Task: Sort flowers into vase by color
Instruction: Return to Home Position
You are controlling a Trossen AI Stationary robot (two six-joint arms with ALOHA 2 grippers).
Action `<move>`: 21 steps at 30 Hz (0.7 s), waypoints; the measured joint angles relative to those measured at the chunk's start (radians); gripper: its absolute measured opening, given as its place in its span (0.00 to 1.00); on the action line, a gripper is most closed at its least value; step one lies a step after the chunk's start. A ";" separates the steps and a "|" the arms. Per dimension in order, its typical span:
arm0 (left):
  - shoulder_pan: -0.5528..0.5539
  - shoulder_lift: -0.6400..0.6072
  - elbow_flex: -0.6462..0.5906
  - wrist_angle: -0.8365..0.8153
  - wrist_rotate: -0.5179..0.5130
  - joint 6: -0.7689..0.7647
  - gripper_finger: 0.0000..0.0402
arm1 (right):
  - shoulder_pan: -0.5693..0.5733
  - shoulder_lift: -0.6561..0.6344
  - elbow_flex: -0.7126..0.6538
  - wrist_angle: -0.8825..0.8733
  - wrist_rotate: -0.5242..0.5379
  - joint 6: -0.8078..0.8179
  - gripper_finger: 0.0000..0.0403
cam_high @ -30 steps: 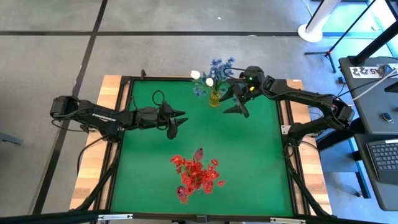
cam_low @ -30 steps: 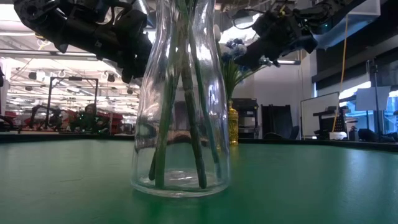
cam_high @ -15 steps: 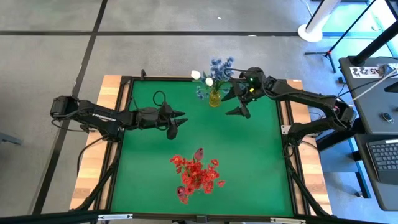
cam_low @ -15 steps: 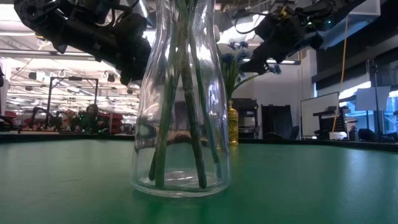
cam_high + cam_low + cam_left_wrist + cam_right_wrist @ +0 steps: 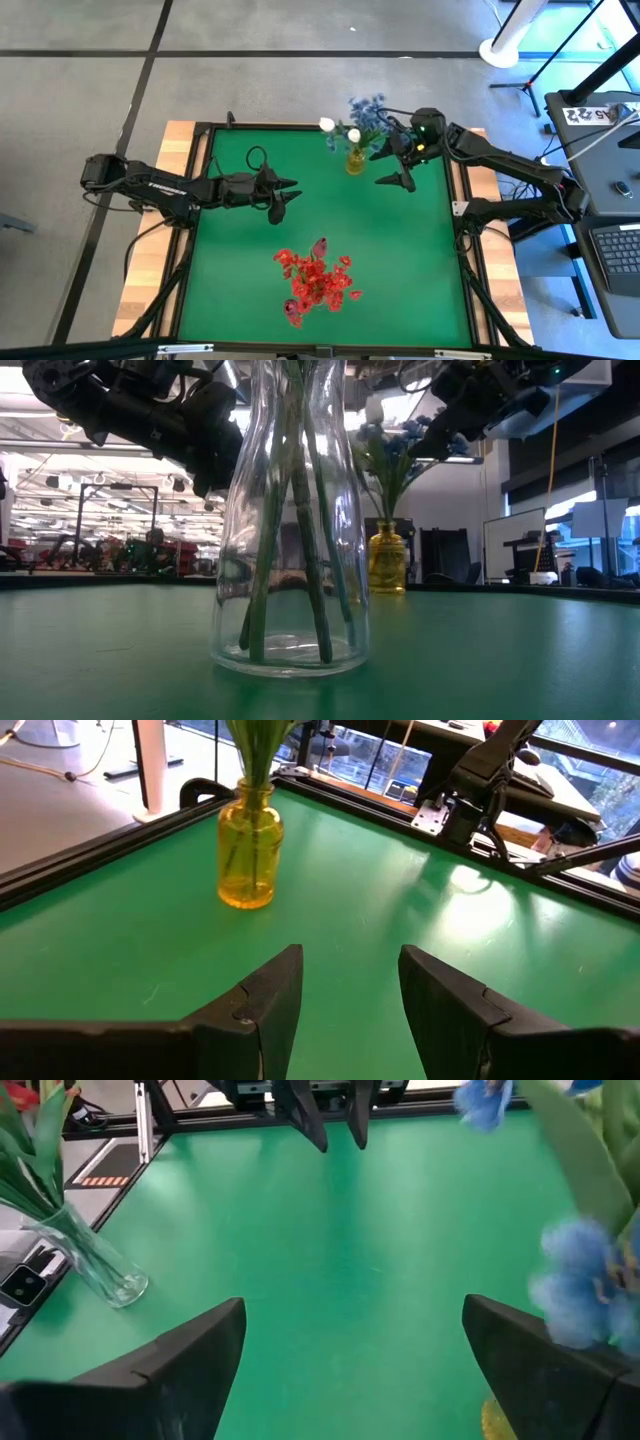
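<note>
A yellow vase [image 5: 356, 162] stands upright on the green table near its far edge, holding blue clusters and white buds [image 5: 352, 122]. It shows too in the left wrist view [image 5: 247, 855] and the low view [image 5: 387, 560]. A clear glass vase [image 5: 290, 560] with red flowers [image 5: 315, 280] stands near the near edge. My right gripper [image 5: 388, 167] is open just right of the yellow vase's bunch, at bloom height. My left gripper [image 5: 288, 198] hovers open left of centre, with nothing between its fingers [image 5: 350, 980]. My right gripper is open, slanting down, pointing toward the table's left. One finger [image 5: 540, 1370] stands right beside a blue cluster [image 5: 575, 1290] and a leaf of the bunch in the yellow vase. Whether it touches them, I cannot tell.
A black frame and wooden strips [image 5: 190, 150] border the green mat. Open green surface [image 5: 400, 250] lies between the two vases. Beyond the table's right side stand a desk with a keyboard [image 5: 620, 250] and a white stand base [image 5: 500, 50].
My right gripper has moved toward the table's right edge, staying open. The yellow vase with its blue and white bunch has slid along the table the same way, still upright.
</note>
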State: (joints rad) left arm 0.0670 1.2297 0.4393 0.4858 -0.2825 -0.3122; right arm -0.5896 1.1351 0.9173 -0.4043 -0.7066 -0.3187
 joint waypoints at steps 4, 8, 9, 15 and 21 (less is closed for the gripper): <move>0.000 0.000 0.000 0.000 0.000 0.000 0.41 | 0.000 0.001 0.000 0.001 0.001 0.000 0.92; 0.000 0.000 0.000 0.000 0.000 0.000 0.41 | 0.000 0.009 0.000 -0.004 0.009 -0.001 0.89; -0.001 0.000 0.000 0.000 0.000 -0.001 0.41 | 0.000 0.009 0.000 -0.003 0.013 -0.003 0.86; -0.001 0.000 0.000 0.000 0.000 -0.001 0.41 | 0.000 0.008 0.000 -0.006 0.017 -0.008 0.58; -0.001 0.000 0.000 0.000 0.000 -0.001 0.41 | 0.000 0.008 0.000 -0.029 0.016 -0.026 0.37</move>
State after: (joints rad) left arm 0.0662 1.2297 0.4393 0.4854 -0.2825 -0.3136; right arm -0.5896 1.1435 0.9173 -0.4336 -0.6907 -0.3450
